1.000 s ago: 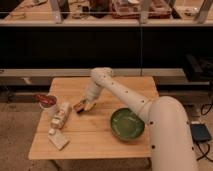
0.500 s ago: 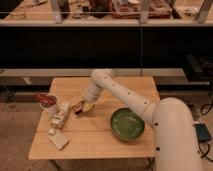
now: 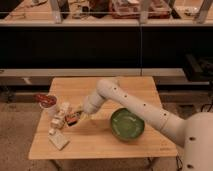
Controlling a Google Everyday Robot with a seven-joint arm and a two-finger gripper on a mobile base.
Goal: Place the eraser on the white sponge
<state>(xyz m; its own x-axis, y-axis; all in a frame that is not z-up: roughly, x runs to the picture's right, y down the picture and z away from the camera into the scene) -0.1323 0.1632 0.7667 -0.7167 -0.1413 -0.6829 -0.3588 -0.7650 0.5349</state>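
**Tool down by the eraser, sponge waiting near the front**

My tool [image 3: 80,113] is low over the left half of the bench [image 3: 100,147]. Its tip is right at the eraser [image 3: 72,119]. The tool is clamped on it. It already has hold of that small flat bar.

Just left of the eraser is a lumpy white piece [image 3: 60,116], very close, so a bump there is easy. The white sponge [image 3: 59,141] lies flat nearer the front left corner. A tiny white cube [image 3: 51,131] sits just beside it and could get knocked. A red cup [image 3: 47,102] is farther left. The green bowl [image 3: 127,124] is off to the right, out of the way.
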